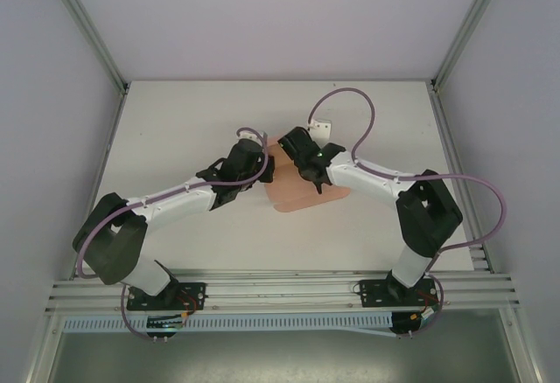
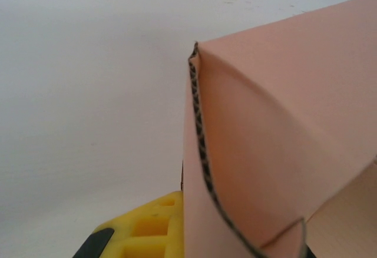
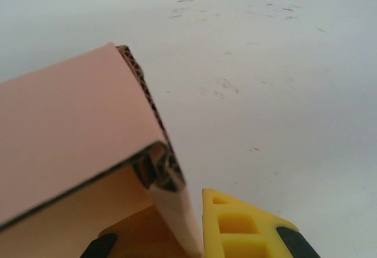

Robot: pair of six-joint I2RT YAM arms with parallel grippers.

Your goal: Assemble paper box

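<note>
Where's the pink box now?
In the top view, the paper box is held up above the table between the left gripper and right gripper, both shut on it.

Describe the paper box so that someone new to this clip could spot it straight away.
Look at the middle of the white table, where the left hand and right hand meet. The paper box is the partly folded corrugated card clamped between them, salmon-pink against the black hands.

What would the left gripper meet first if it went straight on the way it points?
The box, whose card the left gripper pinches; past that folded panel, probably the table, though depth is unclear.
</note>
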